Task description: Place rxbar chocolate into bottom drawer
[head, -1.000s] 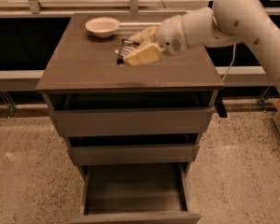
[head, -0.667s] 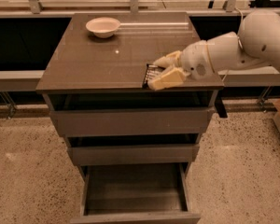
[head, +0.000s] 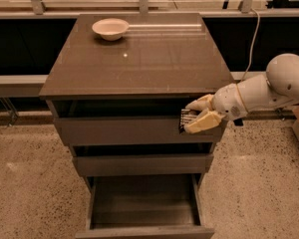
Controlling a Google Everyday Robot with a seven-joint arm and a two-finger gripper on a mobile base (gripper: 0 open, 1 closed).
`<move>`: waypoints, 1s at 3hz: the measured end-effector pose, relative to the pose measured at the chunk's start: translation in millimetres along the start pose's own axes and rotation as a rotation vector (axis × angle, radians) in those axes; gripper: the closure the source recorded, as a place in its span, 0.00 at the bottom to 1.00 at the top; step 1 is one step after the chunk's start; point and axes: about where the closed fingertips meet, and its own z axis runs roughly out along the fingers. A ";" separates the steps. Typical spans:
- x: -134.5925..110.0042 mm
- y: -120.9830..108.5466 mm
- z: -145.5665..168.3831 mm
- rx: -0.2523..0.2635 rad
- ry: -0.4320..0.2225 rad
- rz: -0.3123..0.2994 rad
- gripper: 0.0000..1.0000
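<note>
The rxbar chocolate (head: 185, 120), a small black bar with white lettering, is held between the cream fingers of my gripper (head: 198, 114), which is shut on it. The gripper sits in front of the top drawer's right end, below the cabinet top edge. The white arm reaches in from the right. The bottom drawer (head: 144, 230) is pulled open below; its inside shows bare. The bar is well above the open drawer and a little right of its middle.
A white bowl (head: 110, 28) stands at the back left of the cabinet top (head: 139, 59). The two upper drawers (head: 139, 131) are nearly shut. Speckled floor lies on both sides. A rail and a cable run behind the cabinet.
The gripper, with the bar in it, has moved from over the cabinet top to the right and down, past the front edge, to in front of the top drawer.
</note>
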 end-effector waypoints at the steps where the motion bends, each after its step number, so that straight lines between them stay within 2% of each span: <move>1: 2.9 -0.8 2.9 -0.003 -0.006 0.009 1.00; 2: 10.2 -3.0 10.3 -0.010 -0.023 0.030 1.00; 3: 22.8 13.8 22.5 0.018 -0.093 0.008 1.00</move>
